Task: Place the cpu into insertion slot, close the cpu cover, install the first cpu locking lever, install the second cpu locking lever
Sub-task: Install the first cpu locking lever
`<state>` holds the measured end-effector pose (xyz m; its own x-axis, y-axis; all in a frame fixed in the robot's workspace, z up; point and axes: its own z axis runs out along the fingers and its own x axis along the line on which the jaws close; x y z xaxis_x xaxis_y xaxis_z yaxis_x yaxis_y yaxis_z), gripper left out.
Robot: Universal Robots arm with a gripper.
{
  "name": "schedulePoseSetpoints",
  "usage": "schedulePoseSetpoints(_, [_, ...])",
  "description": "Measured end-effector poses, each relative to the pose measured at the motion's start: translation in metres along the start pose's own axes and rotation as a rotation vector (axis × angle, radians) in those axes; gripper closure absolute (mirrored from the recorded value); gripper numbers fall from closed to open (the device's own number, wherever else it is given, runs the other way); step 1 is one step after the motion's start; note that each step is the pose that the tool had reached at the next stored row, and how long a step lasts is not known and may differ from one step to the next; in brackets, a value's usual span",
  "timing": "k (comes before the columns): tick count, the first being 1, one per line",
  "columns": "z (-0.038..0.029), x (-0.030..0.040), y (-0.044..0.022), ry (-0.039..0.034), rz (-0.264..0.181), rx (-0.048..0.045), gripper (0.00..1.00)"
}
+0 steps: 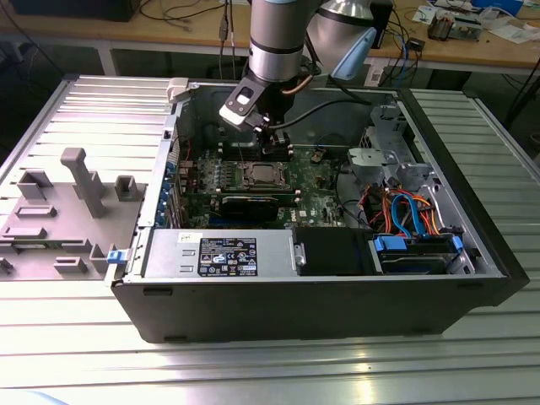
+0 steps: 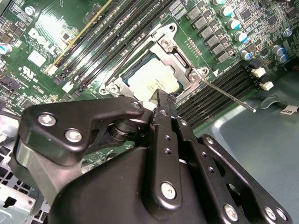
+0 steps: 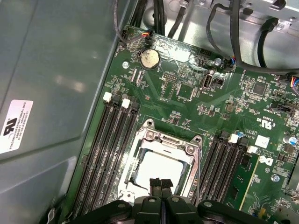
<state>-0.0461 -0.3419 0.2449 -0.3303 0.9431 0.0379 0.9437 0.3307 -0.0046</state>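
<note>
Hovering w/ my pincer (image 3: 161, 183) clenched on nothing, tips over the cpu (image 3: 156, 165). It sits in the insertion slot (image 3: 134, 169), mid-motherboard (image 3: 187, 93), clear of its edges, btwn RAM slots (image 3: 107, 149). The cpu cover (image 3: 163, 140) lies down around it; one lever rod (image 2: 229, 95) sticks out free.

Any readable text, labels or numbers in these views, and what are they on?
White sticker on the case wall: print too small to read.
Label on the power supply: blurred, unreadable.
White markings on the motherboard: not legible.
</note>
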Motion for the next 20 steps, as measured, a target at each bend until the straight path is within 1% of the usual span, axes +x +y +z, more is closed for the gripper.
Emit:
schedulePoseSetpoints(9, [0.0, 0.0, 0.0, -0.0001, -0.03, 0.0011, 0.89])
schedulePoseSetpoints(13, [0.0, 0.0, 0.0, -0.0002, -0.053, 0.002, 0.89])
schedulePoseSetpoints(16, [0.0, 0.0, 0.0, -0.0003, -0.083, 0.0031, 0.89])
schedulePoseSetpoints(20, [0.0, 0.0, 0.0, -0.0005, -0.108, 0.0041, 0.89])
